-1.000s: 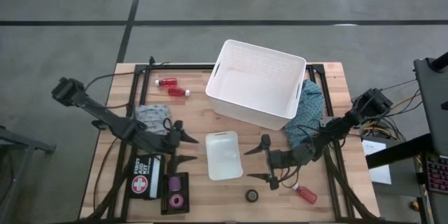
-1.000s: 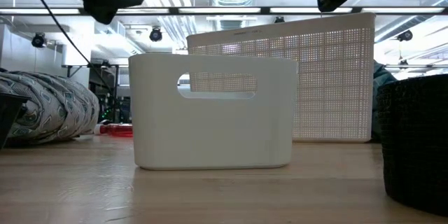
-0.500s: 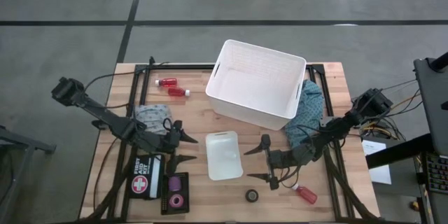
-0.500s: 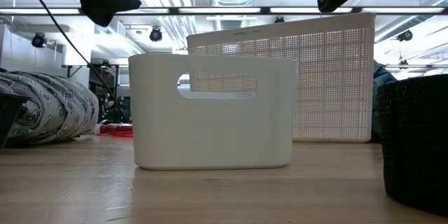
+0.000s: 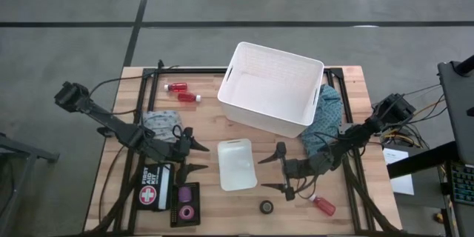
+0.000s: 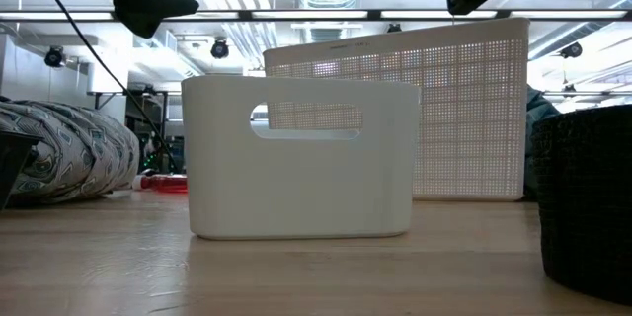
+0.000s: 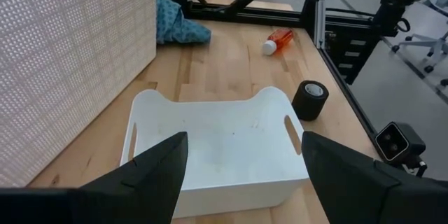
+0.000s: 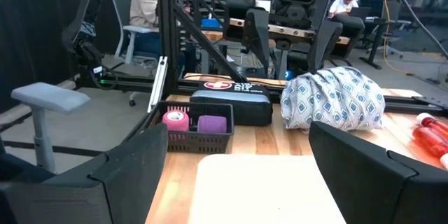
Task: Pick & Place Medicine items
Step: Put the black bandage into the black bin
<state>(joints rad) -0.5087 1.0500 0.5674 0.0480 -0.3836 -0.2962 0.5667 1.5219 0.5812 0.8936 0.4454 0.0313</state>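
Red bottles with white caps lie in two places on the wooden table (image 5: pixel 207 118): two red bottles (image 5: pixel 183 92) rest side by side near the far left edge, just left of the big white perforated basket (image 5: pixel 271 89), and a third red bottle (image 5: pixel 323 206) lies alone at the near right, close to the table's edge. A dark tape roll (image 5: pixel 266 207) sits on the wood just left of that lone bottle, and a pink and a purple tape roll (image 5: pixel 185 201) stand in a small black tray (image 5: pixel 175 204) at the near left, beside a first aid pouch (image 5: pixel 152 187). Between the arms, near the middle of the table, stands a small white bin (image 5: pixel 236 164) with handle slots, empty as seen from the left wrist. The left gripper (image 5: pixel 198 155) hovers just left of this bin with its fingers spread apart and nothing between them. The right gripper (image 5: pixel 275 172) hangs just right of the bin, its fingers wide apart and likewise holding nothing. A patterned grey cloth bundle (image 5: pixel 161 125) lies under the left arm, and a teal cloth (image 5: pixel 326 122) lies beside the big basket's right side. In the right wrist view, people sit at desks in the room beyond the table.
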